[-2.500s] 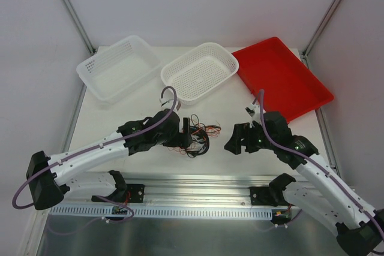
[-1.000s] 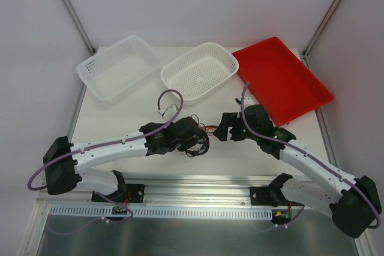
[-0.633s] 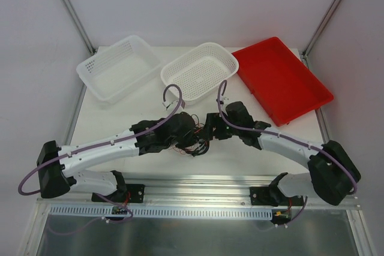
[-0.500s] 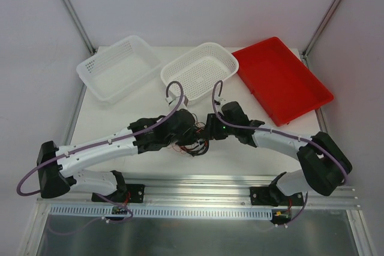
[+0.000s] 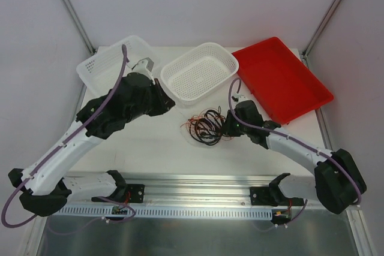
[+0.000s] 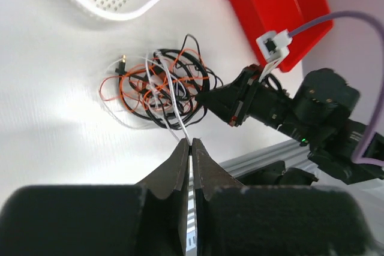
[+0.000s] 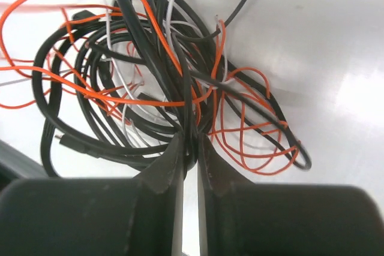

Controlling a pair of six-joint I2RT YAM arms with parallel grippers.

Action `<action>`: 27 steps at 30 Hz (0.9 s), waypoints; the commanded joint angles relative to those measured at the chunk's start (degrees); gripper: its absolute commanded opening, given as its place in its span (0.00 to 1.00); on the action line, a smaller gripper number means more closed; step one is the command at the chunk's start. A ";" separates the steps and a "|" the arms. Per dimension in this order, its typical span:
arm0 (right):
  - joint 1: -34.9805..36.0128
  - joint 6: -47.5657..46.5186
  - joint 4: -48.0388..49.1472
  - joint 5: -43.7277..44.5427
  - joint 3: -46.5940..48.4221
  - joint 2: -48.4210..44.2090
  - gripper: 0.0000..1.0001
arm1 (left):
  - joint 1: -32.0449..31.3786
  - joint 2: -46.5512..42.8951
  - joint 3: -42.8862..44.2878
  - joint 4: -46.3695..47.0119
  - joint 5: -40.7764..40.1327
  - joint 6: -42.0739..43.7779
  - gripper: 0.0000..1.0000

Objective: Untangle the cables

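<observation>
The cables (image 5: 204, 126) lie as one tangle of black, orange and white strands on the white table, between the two arms. My left gripper (image 5: 170, 105) is raised above and left of the tangle. In the left wrist view that gripper (image 6: 191, 144) is shut on a thin white cable that runs down into the tangle (image 6: 159, 85). My right gripper (image 5: 224, 128) sits at the tangle's right edge, low on the table. Seen from the right wrist, it (image 7: 191, 143) is shut on black cable strands of the tangle (image 7: 150, 82).
Two white perforated baskets (image 5: 114, 64) (image 5: 201, 70) stand at the back left and middle. A red tray (image 5: 282, 79) is at the back right. The aluminium rail (image 5: 198, 181) runs along the near edge.
My left arm has lifted up and back to the left, drawing the white cable out of the tangle. My right gripper has closed on black strands, and the tangle has shifted slightly right.
</observation>
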 commanded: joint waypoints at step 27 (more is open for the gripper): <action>-7.29 -0.54 -19.23 11.21 -1.42 -7.83 0.05 | 9.55 7.85 48.59 -11.91 -8.05 25.56 0.00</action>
